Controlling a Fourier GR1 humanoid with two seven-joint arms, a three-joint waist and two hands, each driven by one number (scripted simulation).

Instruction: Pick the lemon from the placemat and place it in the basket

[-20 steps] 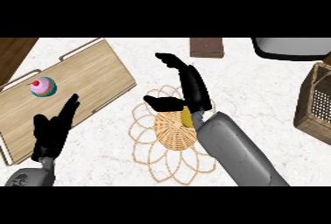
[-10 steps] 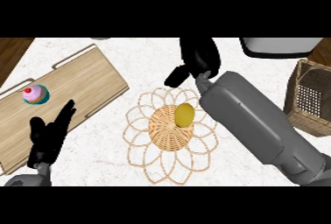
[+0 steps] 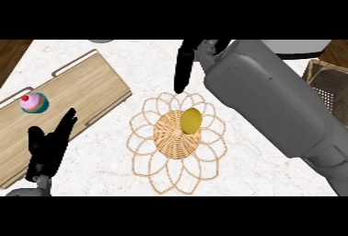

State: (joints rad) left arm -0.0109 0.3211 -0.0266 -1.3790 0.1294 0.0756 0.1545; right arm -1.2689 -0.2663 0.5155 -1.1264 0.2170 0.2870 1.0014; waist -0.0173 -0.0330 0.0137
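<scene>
The yellow lemon (image 3: 191, 120) lies on the round woven centre of the placemat (image 3: 153, 159), which has looped petals round its rim. My right hand (image 3: 185, 64) hangs beyond the mat's far edge with straight fingers pointing down at the rim, open and apart from the lemon. Its thick grey forearm (image 3: 265, 97) fills the right of the view and hides part of the counter. The wicker basket (image 3: 331, 87) shows only at the right edge, behind that forearm. At the lower left my left hand (image 3: 49, 148) rests open with fingers up.
A wooden tray (image 3: 75, 92) lies at the left with a pink cupcake (image 3: 33, 102) on it. A grey object (image 3: 299, 47) sits at the back right, partly behind the forearm. Dark wood shows beyond the counter's corners.
My right hand has drawn back from beside the lemon to beyond the mat's far edge, and its forearm now looms larger. The lemon stays on the mat. The left hand has barely moved.
</scene>
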